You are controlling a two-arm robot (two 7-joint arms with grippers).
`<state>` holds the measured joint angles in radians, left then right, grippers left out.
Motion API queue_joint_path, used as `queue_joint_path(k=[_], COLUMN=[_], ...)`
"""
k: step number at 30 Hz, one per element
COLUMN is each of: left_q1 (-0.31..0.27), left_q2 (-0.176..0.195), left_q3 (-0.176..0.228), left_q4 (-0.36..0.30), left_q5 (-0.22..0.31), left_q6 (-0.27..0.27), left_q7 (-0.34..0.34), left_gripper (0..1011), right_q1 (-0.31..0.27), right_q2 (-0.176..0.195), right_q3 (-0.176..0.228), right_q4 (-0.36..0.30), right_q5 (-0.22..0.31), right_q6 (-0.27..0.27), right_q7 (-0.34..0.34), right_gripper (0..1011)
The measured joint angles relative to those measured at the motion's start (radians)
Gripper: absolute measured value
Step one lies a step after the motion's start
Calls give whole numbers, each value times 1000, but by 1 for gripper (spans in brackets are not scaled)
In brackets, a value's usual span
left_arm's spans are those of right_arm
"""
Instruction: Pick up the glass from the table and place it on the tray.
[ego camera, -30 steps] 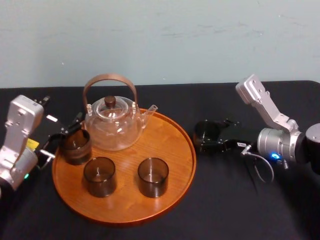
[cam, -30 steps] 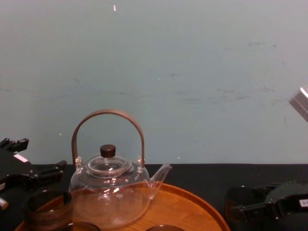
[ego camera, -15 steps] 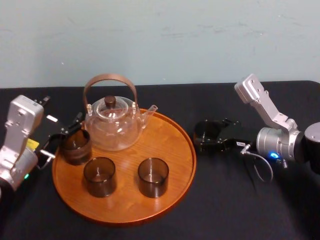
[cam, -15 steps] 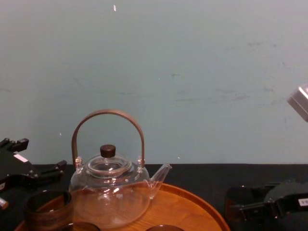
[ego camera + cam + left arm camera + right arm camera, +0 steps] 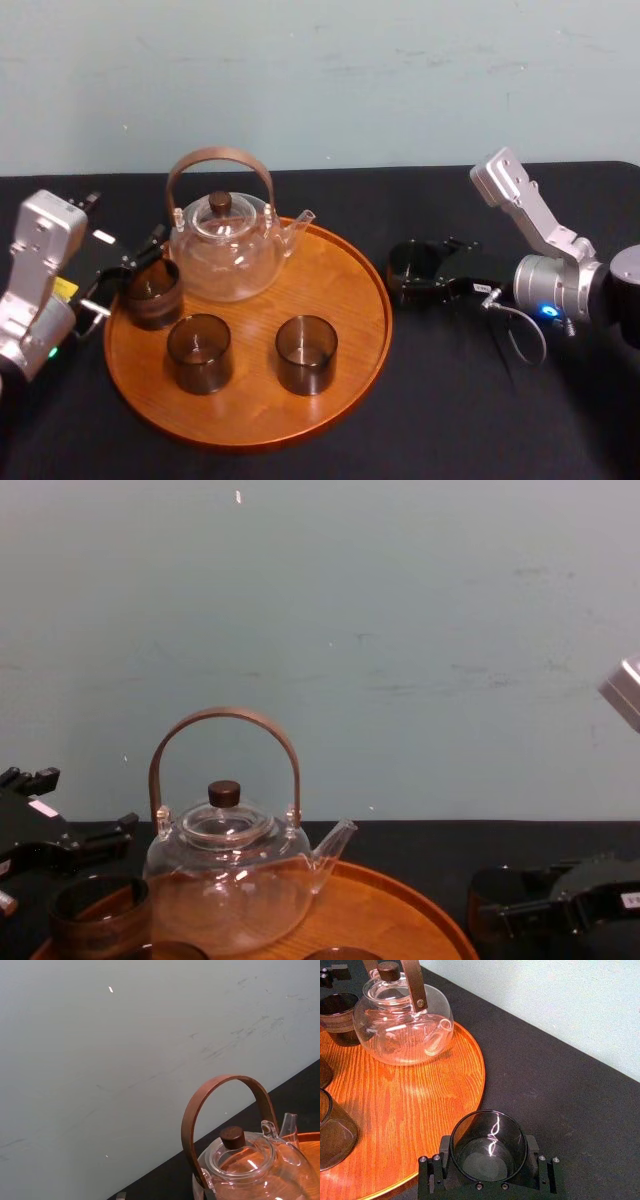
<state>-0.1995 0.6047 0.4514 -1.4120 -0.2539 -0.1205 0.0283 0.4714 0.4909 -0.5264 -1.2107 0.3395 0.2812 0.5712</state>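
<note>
Right gripper [image 5: 405, 275] grasping a smoky glass [image 5: 488, 1147] on a black tabletop [image 5: 480, 400], just beside a round wooden tray [image 5: 340, 330].

The glass stands upright between the right jaws, which press on both its sides. It is off the tray, whose rim curves past just beyond the jaw tips. In the chest view the lower edge cuts off its base, so whether it touches the tabletop is hard to tell. On the tray are a clear glass teapot [image 5: 225, 250] with a brown hoop handle and two more glasses [image 5: 199, 352] nearer the robot. The left gripper [image 5: 128, 275] sits at the tray's far side, its jaws open and empty near a rim-side glass [image 5: 152, 292].
</note>
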Motion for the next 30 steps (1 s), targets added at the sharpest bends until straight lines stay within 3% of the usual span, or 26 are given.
queue_joint_path(k=[11,22,30], left_q1=[0,0,0], left_q2=[0,0,0], left_q3=[0,0,0], left_q4=[0,0,0], left_q5=[0,0,0], left_q6=[0,0,0], left_q7=[0,0,0], left_gripper=[1001,1002,1002], right_q1=[-5,-31,-30], right_q2=[4,51,63], right_q3=[6,46,52], right_q4=[-7,-104,-143], right_q5=[5,27,30], right_q6=[3,12,12], right_q7=[1,-13,-14], right_gripper=[902,902,902])
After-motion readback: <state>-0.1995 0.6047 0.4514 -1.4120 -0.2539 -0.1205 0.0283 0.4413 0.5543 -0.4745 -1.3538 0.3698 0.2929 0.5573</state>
